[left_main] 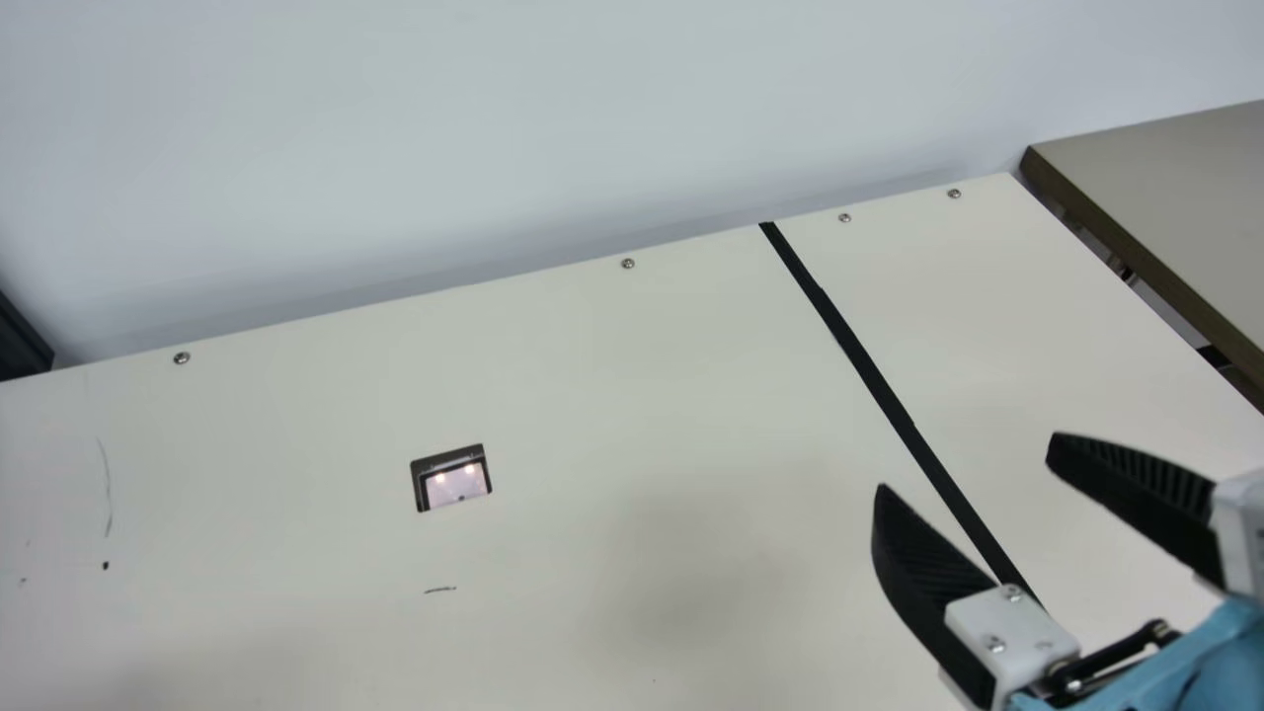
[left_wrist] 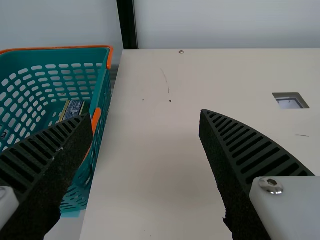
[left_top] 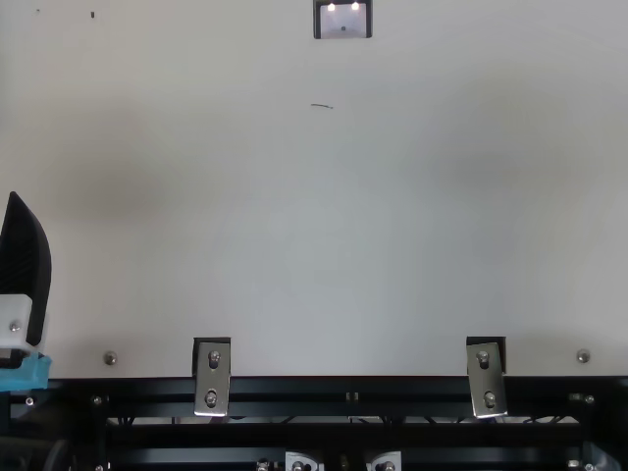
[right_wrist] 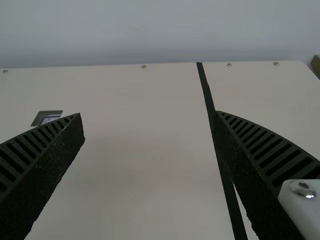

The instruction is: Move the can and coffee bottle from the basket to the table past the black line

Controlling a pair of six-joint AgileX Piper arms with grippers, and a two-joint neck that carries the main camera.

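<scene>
Left gripper and right gripper stood wide open. The basket held a can-like item, low inside; a sound grasp required centring the left fingers over it, then lowering straight, clear of the walls.

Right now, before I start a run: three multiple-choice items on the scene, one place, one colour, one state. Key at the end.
1. Where is the basket?
A) past the black line
B) beside the table, at its side edge
C) over the table's square cutout

2. What colour is the basket's rim?
A) white
B) black
C) orange

3. How are the fingers of the right gripper?
A) apart, nothing between them
B) closed on a can
C) closed on a bottle

Key:
1 B: the left wrist view shows the basket off the tabletop, along that edge.
2 C: an orange band tops the teal wall.
3 A: bare tabletop shows between them.
</scene>
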